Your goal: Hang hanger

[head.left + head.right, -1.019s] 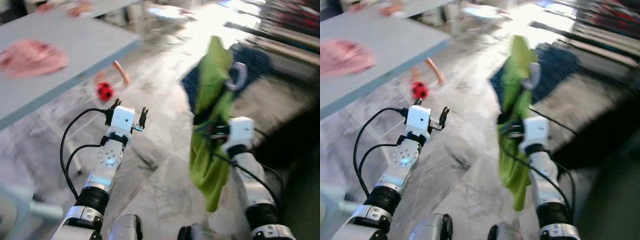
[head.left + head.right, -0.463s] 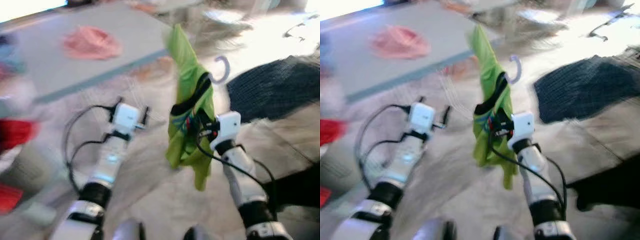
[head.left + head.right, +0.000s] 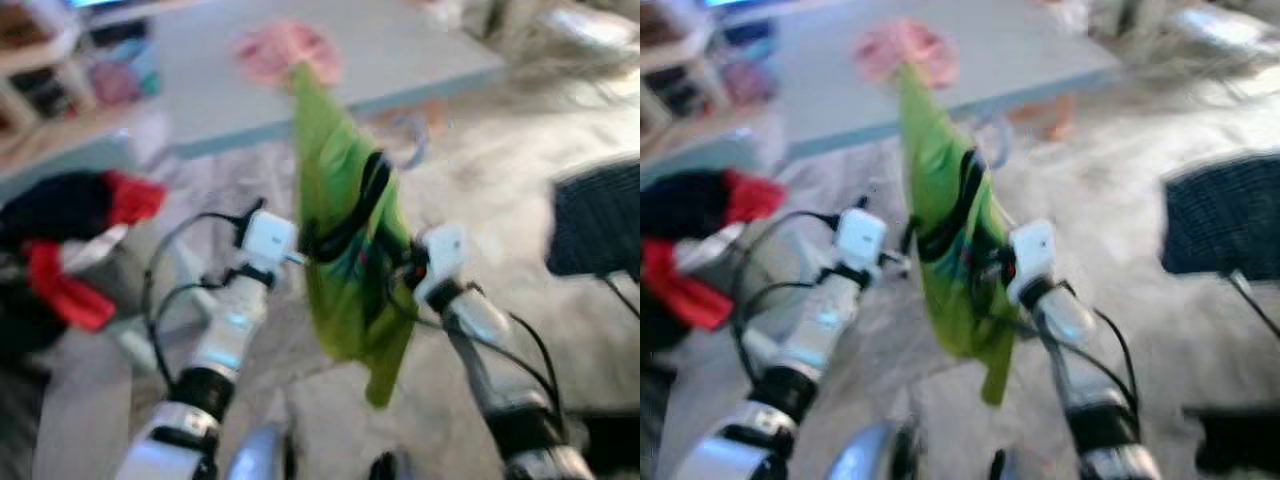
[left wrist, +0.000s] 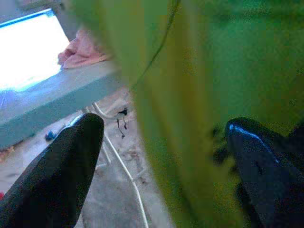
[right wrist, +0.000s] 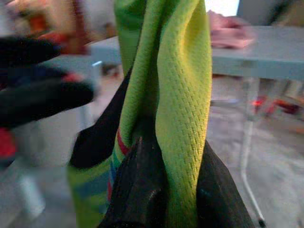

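Blurred head cameras look down; wrist cameras sit close, all seemingly sharing the green garment [image 3: 345, 250].

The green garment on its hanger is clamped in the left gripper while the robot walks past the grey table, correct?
Not quite: the right gripper clamps the green garment, as the right wrist view shows. The left gripper is open beside it. The grey table part holds.

A lived-in room of a home is showing here, seemingly one used for sorting laundry. A pink garment [image 3: 285, 50] is lying on a long grey table [image 3: 400, 60], red and black clothes [image 3: 60, 250] are piling up at the robot's left, and a dark cloth [image 3: 600, 220] is draped over something standing on the pale marbled floor [image 3: 500, 160]. Blurred shelves [image 3: 60, 70] are standing behind.
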### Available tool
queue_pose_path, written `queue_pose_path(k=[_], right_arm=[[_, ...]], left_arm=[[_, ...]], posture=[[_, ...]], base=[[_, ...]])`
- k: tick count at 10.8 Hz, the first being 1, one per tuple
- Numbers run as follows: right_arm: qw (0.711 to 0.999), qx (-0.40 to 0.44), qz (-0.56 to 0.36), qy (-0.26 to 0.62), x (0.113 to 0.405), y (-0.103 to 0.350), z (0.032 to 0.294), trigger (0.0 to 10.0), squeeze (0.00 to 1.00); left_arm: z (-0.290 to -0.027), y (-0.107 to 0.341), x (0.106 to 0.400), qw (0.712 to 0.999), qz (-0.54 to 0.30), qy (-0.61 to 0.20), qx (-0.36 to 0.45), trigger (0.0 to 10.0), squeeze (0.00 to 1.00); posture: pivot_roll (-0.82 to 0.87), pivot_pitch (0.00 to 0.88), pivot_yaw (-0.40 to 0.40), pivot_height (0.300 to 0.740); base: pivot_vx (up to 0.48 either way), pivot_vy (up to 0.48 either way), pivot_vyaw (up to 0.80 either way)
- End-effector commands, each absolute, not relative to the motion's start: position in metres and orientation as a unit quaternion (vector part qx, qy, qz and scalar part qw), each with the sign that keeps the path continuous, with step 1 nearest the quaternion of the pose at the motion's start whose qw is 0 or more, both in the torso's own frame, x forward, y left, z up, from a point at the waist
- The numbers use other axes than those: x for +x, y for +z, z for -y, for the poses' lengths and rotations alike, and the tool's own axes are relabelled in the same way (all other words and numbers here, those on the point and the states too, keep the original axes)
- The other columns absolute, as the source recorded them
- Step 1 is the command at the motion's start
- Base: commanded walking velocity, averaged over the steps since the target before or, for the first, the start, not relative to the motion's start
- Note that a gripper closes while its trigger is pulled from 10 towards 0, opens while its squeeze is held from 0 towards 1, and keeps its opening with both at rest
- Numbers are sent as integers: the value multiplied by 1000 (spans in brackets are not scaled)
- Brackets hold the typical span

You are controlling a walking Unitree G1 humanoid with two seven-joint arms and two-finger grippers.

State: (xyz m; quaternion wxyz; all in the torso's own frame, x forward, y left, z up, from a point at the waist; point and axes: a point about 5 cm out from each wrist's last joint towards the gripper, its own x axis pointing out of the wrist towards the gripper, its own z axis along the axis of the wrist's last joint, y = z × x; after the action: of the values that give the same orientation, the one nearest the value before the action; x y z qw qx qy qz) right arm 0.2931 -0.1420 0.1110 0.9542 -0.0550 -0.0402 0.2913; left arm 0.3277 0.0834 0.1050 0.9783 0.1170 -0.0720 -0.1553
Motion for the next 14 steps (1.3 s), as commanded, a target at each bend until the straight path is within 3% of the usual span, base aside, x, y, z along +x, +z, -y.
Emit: queue_pose_path(k=[1, 4, 6, 7, 11, 14], right_arm=[[937, -69, 57, 337, 291, 122, 132, 10000, 0], [918, -67, 48, 389, 280, 125, 123, 10000, 0], [916, -63, 45, 394, 279, 127, 123, 10000, 0], [914, -66, 40, 399, 279, 130, 125, 10000, 0], [886, -94, -21, 454, 262, 125, 151, 10000, 0], [884, -156, -61, 437, 264, 116, 178, 10000, 0]], left_arm=[[-91, 106, 329, 979, 71, -149, 118, 10000, 0], [-85, 107, 324, 973, 78, -197, 93, 10000, 0], [-88, 104, 325, 975, 67, -188, 96, 10000, 0], [-98, 105, 327, 981, 65, -169, 74, 0, 0], [-129, 112, 337, 991, 74, -61, 91, 0, 0], [-133, 113, 337, 991, 80, -46, 98, 0, 0]], posture=[[-85, 140, 37, 740], [-87, 138, 33, 740], [-91, 137, 32, 740], [-95, 144, 29, 740], [-109, 150, 25, 740], [-109, 150, 25, 740]], base=[[0, 0, 463], [0, 0, 0], [0, 0, 0], [0, 0, 0], [0, 0, 0], [0, 0, 0]])
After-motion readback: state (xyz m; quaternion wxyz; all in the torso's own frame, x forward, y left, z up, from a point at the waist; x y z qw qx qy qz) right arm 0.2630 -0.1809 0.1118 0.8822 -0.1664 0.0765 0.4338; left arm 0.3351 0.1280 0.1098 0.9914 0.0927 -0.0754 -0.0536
